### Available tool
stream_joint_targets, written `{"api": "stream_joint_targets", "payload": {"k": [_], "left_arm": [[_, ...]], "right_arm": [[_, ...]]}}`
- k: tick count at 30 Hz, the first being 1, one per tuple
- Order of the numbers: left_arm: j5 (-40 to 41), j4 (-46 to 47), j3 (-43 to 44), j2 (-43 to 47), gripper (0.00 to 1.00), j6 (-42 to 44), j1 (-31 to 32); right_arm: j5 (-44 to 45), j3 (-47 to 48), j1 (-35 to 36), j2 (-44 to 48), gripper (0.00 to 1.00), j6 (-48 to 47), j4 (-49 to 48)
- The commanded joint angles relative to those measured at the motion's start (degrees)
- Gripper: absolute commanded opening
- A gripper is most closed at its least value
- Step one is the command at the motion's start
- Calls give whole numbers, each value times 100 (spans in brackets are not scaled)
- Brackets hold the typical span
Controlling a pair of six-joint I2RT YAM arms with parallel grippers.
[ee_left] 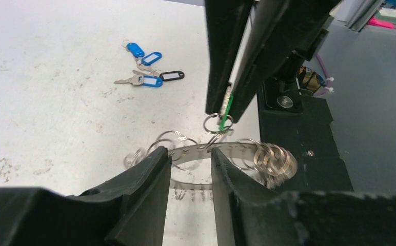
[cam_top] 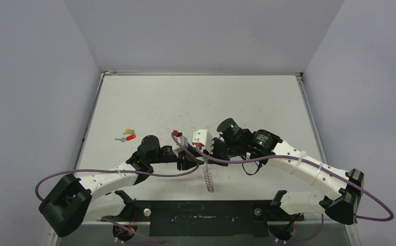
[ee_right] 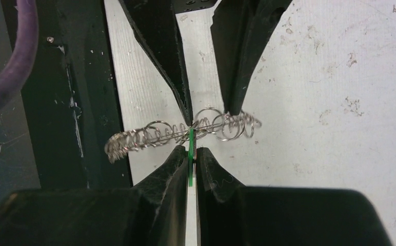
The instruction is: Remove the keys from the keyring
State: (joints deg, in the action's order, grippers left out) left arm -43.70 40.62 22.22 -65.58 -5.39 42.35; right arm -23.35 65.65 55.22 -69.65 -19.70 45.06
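Note:
The keyring (ee_left: pixel 193 151), a flat grey ring fringed with wire loops, hangs edge-on above the table in the right wrist view (ee_right: pixel 150 136) and shows below the grippers in the top view (cam_top: pixel 209 180). My left gripper (ee_left: pixel 191 156) is opening at the ring's rim. My right gripper (ee_right: pixel 191 152) is shut on the green tag (ee_right: pixel 191 146) of the key; the tag also shows in the left wrist view (ee_left: pixel 228 108). A small wire loop (ee_left: pixel 217 121) still joins the tag to the ring. The key's silver blade is hidden. Both grippers meet near the table's front centre (cam_top: pixel 206 154).
Blue- and black-tagged keys (ee_left: pixel 150 69) lie on the table beyond the ring. Red- and yellow-tagged keys (cam_top: pixel 128 135) lie at the left. The black base plate (cam_top: pixel 201 210) runs along the near edge, just in front of the ring. Purple cables (cam_top: pixel 185 154) loop round both arms.

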Motion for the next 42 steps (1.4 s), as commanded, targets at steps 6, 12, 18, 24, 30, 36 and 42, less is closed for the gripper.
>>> {"api": "stream_joint_targets", "payload": {"k": [6, 12, 18, 24, 30, 36, 42], "left_arm": [[1446, -396, -226, 1007, 46, -131, 104], [2062, -943, -405, 1758, 50, -285, 398], [1983, -682, -398, 1581, 51, -60, 587], [2031, 414, -527, 865, 50, 299, 767], [2061, 664, -424, 507, 39, 696, 801], [2141, 726, -419, 471, 26, 732, 801], [2237, 760, -479, 524, 6, 732, 808]], "right_arm": [[629, 365, 89, 75, 0, 818, -342], [1223, 417, 243, -37, 0, 1484, -414], [1520, 455, 319, -175, 0, 2094, -532], [1580, 438, 451, -244, 0, 2463, -664], [1598, 379, 712, -314, 0, 2550, -723], [1639, 312, 813, -308, 0, 2641, -801], [1731, 290, 819, -225, 0, 2654, -695]]}}
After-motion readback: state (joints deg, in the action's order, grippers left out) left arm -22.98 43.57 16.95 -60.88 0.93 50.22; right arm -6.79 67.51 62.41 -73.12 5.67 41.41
